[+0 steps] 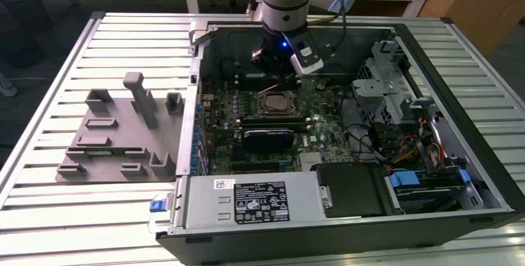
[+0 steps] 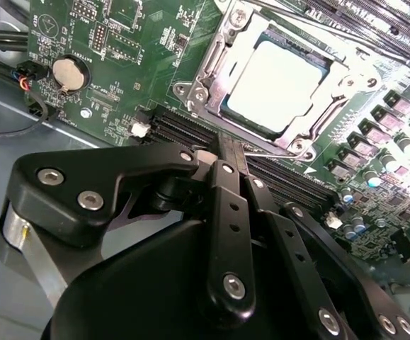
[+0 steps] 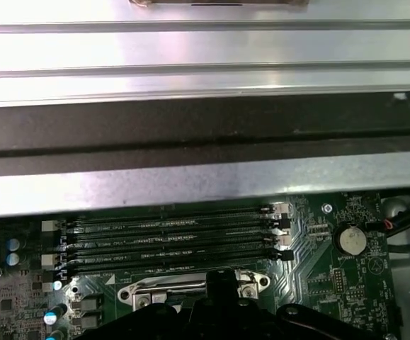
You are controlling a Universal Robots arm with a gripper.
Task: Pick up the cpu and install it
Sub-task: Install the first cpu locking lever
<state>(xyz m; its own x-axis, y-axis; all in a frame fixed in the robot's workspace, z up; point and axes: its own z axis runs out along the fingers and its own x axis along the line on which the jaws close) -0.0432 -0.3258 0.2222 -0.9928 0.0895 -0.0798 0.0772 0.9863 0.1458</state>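
Silvery metal marks the cpu (image 2: 279,81), a small flat square chip with a thin darker rim, lying level inside the steel-framed socket (image 2: 212,64) near the middle of the green motherboard (image 2: 120,57). In the exterior view the same chip (image 1: 275,102) sits in that socket, well inside the open black computer case (image 1: 492,174), so it looks already seated rather than carried; whether it is fully home on its contacts cannot be judged.

Just beside the socket, above the long black memory slots (image 3: 169,241), hangs the black two-fingered gripper (image 2: 231,152). Its fingers (image 2: 222,152) meet at the tip with nothing between them, so the tool is closed and empty, apparently clear of the chip. From the exterior view the gripper (image 1: 279,72) hides behind the arm's wrist housing, and its tips cannot be made out there.

Off the case, toward the exterior view's left on the slatted metal tabletop (image 1: 49,204), stands a grey plastic holder tray (image 1: 115,137) with upright posts and pockets, presumably the parts rack; what its pockets contain is too small to tell.
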